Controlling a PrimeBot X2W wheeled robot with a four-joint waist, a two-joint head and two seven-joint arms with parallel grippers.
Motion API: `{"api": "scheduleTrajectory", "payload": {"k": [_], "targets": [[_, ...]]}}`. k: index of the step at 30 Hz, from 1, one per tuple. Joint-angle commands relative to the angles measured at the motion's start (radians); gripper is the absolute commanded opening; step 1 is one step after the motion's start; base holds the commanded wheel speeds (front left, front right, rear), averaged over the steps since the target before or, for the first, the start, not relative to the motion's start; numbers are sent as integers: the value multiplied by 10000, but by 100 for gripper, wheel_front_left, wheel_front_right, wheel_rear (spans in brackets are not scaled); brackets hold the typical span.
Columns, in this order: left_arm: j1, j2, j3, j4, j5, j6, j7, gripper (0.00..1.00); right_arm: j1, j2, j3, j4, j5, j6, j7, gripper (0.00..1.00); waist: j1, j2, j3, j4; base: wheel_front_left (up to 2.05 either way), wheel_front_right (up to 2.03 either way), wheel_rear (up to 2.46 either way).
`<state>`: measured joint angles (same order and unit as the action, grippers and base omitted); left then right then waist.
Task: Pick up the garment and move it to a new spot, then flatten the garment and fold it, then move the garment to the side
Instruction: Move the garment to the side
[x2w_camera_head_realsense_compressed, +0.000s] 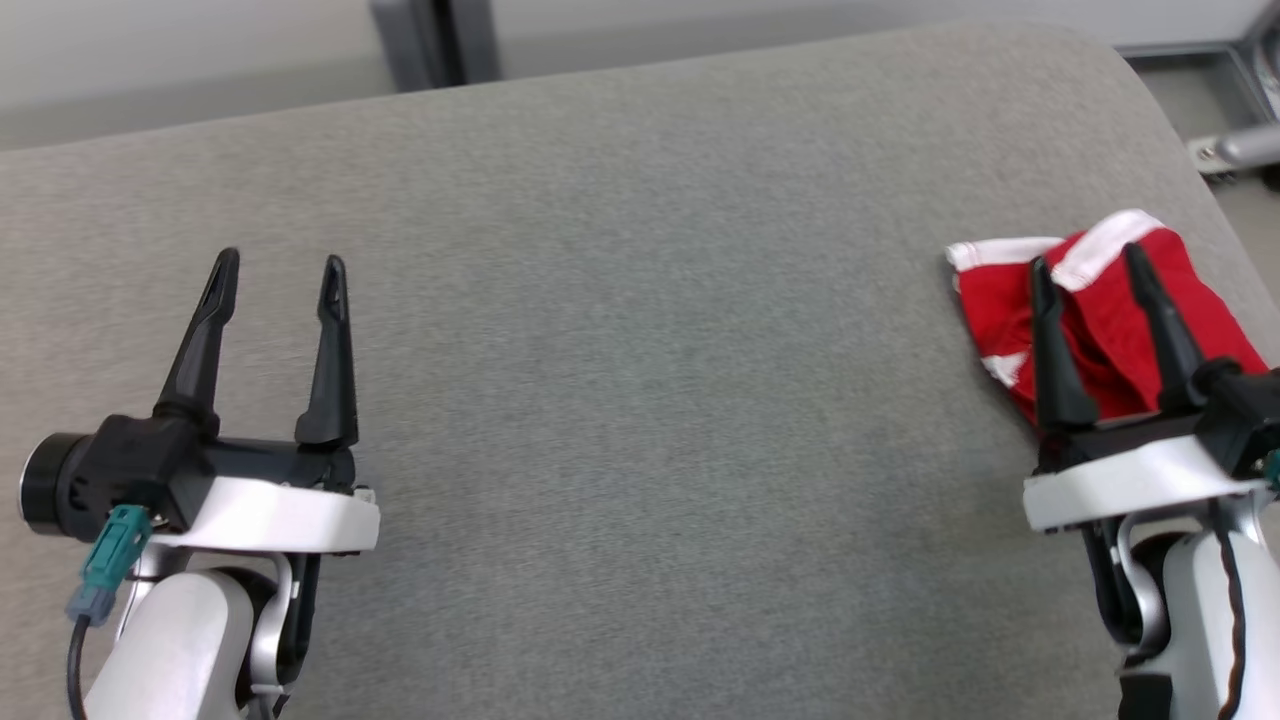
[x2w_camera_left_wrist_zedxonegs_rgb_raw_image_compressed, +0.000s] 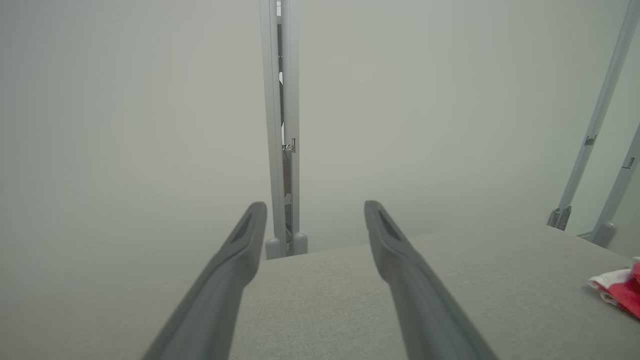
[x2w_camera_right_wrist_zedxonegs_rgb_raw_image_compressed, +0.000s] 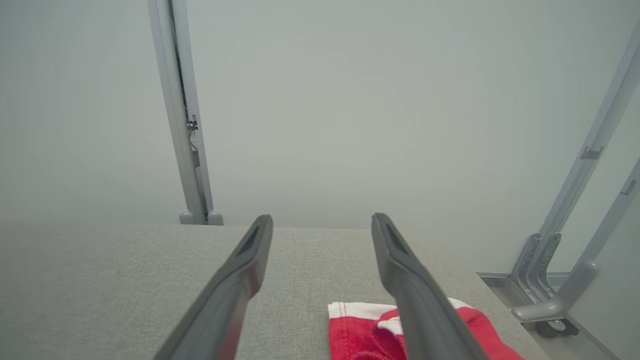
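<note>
Grey surface (x2w_camera_head_realsense_compressed: 640, 400) open except garment (x2w_camera_head_realsense_compressed: 1100, 320), seemingly bunched, far right.

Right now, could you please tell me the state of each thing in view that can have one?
garment: bunched compactly, lying free near the right edge of the grey surface.
left end effector: open, empty, above bare surface.
right end effector: open, empty, fingers over the garment.

You have a grey fabric-covered surface (x2w_camera_head_realsense_compressed: 640, 400) before you. Beyond its far edge, a grey upright post (x2w_camera_left_wrist_zedxonegs_rgb_raw_image_compressed: 273, 125) stands against a pale wall (x2w_camera_left_wrist_zedxonegs_rgb_raw_image_compressed: 125, 100). Slanted metal struts (x2w_camera_right_wrist_zedxonegs_rgb_raw_image_compressed: 590, 152) stand far right.
</note>
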<state>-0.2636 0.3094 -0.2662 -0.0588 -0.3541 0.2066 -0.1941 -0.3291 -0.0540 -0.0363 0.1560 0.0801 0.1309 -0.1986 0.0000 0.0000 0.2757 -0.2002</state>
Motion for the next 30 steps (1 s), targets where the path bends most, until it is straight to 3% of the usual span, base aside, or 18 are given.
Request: {"api": "scheduleTrajectory", "payload": {"k": [1,12,30], "targets": [[200,65,168,62,-74,150,-84,100,430,-4,145,-498,43,0,283,100,0,0,-441,586,0,0,0],[1350,113,380,123,-239,545,-142,100,1725,-7,471,-1395,291,0,1054,100,0,0,-1291,1297,0,0,0],[2617,64,-114,261,-383,724,352,100,3182,-1,26,-1721,420,1,1562,100,0,0,-2402,1096,0,0,0]]}}
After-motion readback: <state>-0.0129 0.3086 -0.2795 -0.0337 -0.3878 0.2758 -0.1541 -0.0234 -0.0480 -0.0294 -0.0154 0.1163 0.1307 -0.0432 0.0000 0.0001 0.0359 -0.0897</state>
